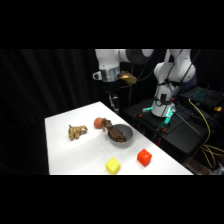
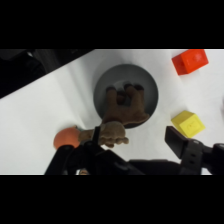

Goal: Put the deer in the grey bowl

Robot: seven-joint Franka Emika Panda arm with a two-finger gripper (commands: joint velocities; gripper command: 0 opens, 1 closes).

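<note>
Wrist view: deer [image 2: 124, 107] lies in grey bowl [image 2: 126, 95], body inside, head draped over rim toward orange ball [image 2: 66, 138]. Fingers [image 2: 179, 140] spread apart, gripping nothing, raised above bowl. Red cube [image 2: 190, 61], yellow cube [image 2: 187, 123] on table [image 2: 45, 115]. Side view: tan striped plush [image 1: 76, 131] left of bowl, well apart.

Side view looks across the table [image 1: 65, 150]; wrist view looks down closely; both share the grey bowl [image 1: 129, 133].

Your arm [image 1: 167, 75] is reaching over from the upper right, gripper [image 1: 114, 102] hanging straight down above the table.
</note>
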